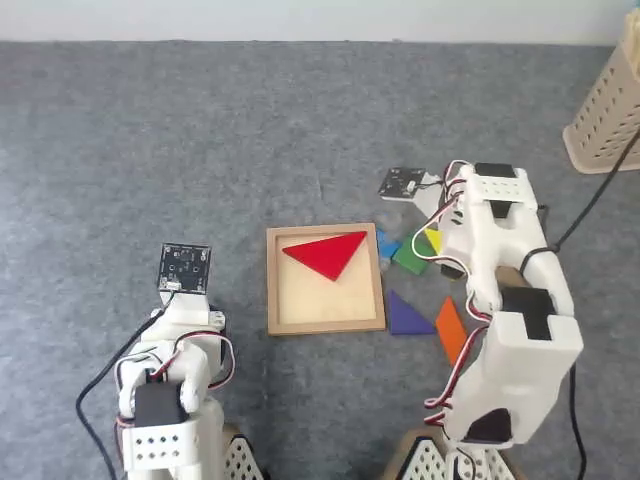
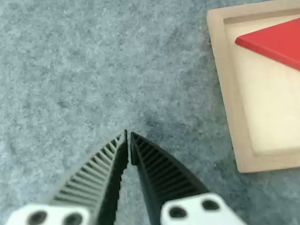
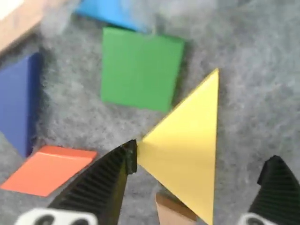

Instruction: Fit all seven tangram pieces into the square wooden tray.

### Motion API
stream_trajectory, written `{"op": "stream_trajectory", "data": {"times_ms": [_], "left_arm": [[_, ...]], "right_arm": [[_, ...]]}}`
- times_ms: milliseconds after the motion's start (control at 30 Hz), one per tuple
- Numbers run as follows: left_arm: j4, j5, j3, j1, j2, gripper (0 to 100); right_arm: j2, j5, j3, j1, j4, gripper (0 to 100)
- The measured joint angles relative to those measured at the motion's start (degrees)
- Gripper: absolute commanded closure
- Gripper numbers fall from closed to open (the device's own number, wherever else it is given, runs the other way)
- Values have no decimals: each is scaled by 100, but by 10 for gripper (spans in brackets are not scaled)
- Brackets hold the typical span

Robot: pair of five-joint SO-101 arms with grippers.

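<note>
The square wooden tray [image 1: 274,300] lies mid-table with a red triangle [image 1: 327,254] in its upper part. Its corners and the red triangle [image 2: 276,41] also appear in the left wrist view, the triangle inside the tray [image 2: 225,84]. My left gripper [image 2: 127,137] is shut over bare carpet left of the tray. My right gripper [image 3: 201,164] is open, its fingers either side of a yellow triangle [image 3: 190,145]. Around it lie a green square [image 3: 140,68], a blue piece [image 3: 110,11], a dark blue triangle [image 3: 18,101] and an orange parallelogram [image 3: 47,169]. A brown piece [image 3: 173,213] peeks out beneath the yellow one.
A beige perforated holder [image 1: 610,110] stands at the far right edge. The grey carpet stretches open to the left and behind the tray. The purple triangle [image 1: 407,315] and orange piece [image 1: 451,328] lie right of the tray by the right arm.
</note>
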Motion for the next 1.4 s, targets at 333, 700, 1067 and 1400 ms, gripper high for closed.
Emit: {"op": "stream_trajectory", "data": {"times_ms": [333, 700, 1067, 1400], "left_arm": [[0, 0, 0, 0, 0, 988], [0, 0, 0, 0, 0, 988], [0, 0, 0, 0, 0, 988], [0, 0, 0, 0, 0, 988]], "right_arm": [[35, 0, -9, 0, -9, 596], [220, 0, -527, 18, 571, 593], [536, 105, -527, 97, 624, 587], [519, 114, -633, 132, 589, 768]]}}
